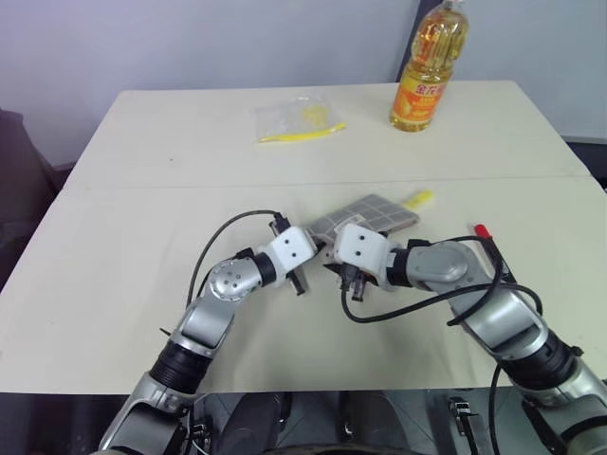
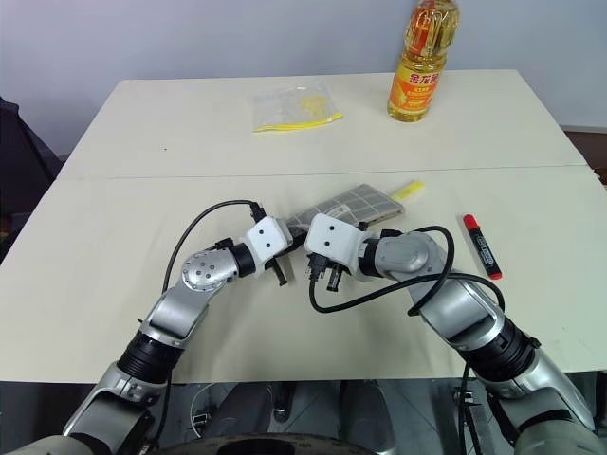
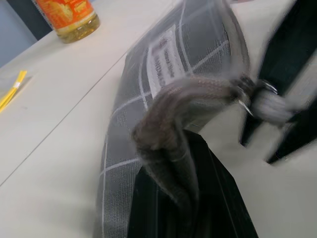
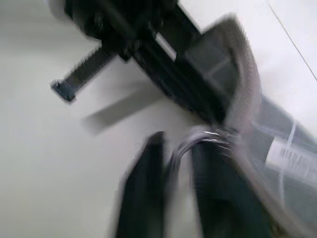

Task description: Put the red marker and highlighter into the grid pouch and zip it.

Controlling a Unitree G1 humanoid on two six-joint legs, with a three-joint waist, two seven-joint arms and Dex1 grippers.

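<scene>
Grid-lined grey fabric pouch (image 2: 356, 208) was pinched at its near end by the clenched left gripper (image 2: 281, 272), forearm angled inward. The right gripper (image 2: 325, 275), bent downward beside it, was parted around the cord pull (image 4: 205, 136). Beyond lay the stubby yellow highlighter (image 2: 408, 190); the red-capped marker (image 2: 481, 245) lay rightward.

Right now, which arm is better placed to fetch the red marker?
The right. The red marker lies on the table off to the robot's right, beside the right arm. The left hand is shut on the grid pouch corner, so it should stay holding it.
</scene>
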